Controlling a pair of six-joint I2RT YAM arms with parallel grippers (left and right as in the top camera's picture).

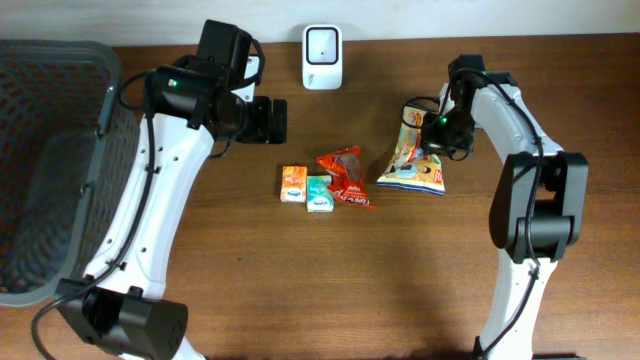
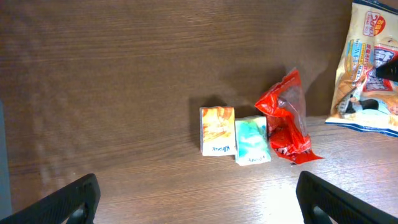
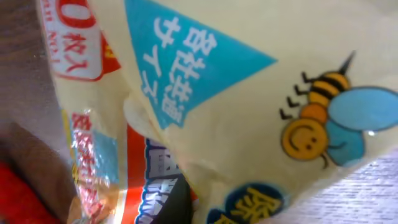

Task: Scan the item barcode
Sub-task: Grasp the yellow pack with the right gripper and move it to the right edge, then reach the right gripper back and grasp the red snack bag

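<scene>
On the counter (image 1: 230, 290), dead centre: three little items in a row. There's an orange box (image 1: 293, 184), a teal box (image 1: 318, 193) touching its right side, and a crinkly red packet (image 1: 345, 178) pressed up against the teal one.
Snack bag: the cream-and-blue snack bag (image 1: 412, 160) is just right of the red packet. Its lower end is on the wood and its upper end is tucked under the right arm (image 1: 520, 130).
Right jaws: closed on the upper part of the snack bag. That wrist camera is so close the print fills most of the view, with a cartoon bee, a blue triangle and Japanese lettering. One dark finger (image 3: 168, 199) pokes in at the bottom edge.
Left jaws: wide open with nothing in them, hanging over bare wood behind and to the left of the small boxes. In that wrist view the two dark fingertips (image 2: 68, 202) only show in the bottom corners, with the boxes and red packet between them further off.
Scanner: the white barcode scanner (image 1: 321, 55) stands at the far edge of the counter, between the two arms and well apart from the bag.
Basket: a dark mesh basket (image 1: 60, 110) takes up the left end of the counter, beside the left arm (image 1: 150, 200).
</scene>
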